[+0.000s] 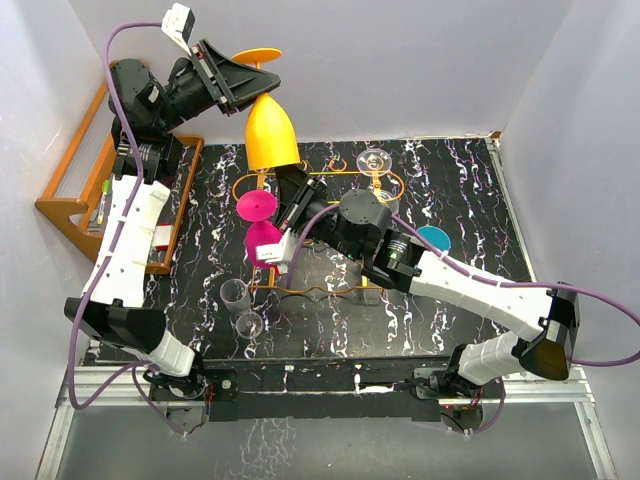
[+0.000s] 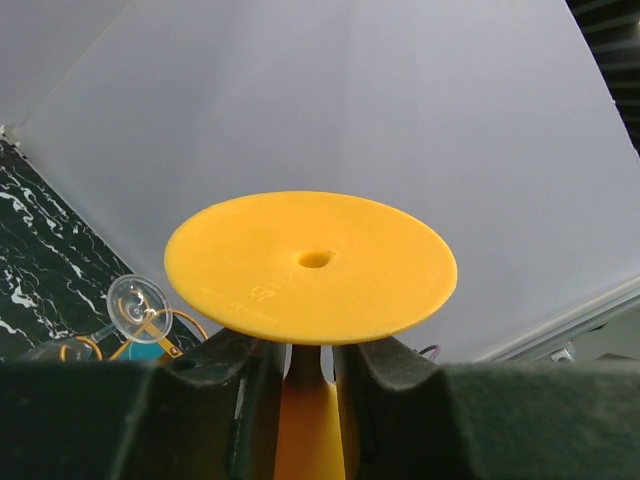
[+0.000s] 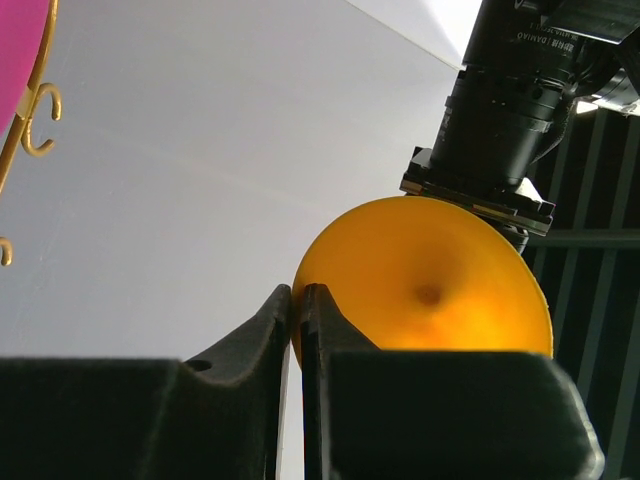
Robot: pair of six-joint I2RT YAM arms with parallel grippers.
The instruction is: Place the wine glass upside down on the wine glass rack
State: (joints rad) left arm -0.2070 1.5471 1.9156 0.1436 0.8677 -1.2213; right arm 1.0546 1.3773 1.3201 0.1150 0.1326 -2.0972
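Observation:
The yellow wine glass [image 1: 270, 132] hangs upside down in the air, base [image 1: 258, 56] up and bowl down, above the back left of the gold wire rack [image 1: 330, 181]. My left gripper [image 1: 246, 86] is part open around its stem just under the base [image 2: 310, 265], with the fingers [image 2: 225, 395] on either side of the stem. My right gripper [image 1: 284, 176] reaches up from below and is shut on the bowl's rim; the right wrist view looks up into the bowl [image 3: 430, 290], with the rim pinched between the fingertips [image 3: 280, 310].
A pink glass [image 1: 256, 207] and a clear glass [image 1: 374, 160] hang on the wire rack. A teal disc [image 1: 433, 238] lies at its right. Two clear glasses [image 1: 235, 294] stand at the front left. An orange wooden rack [image 1: 75, 190] stands at the far left.

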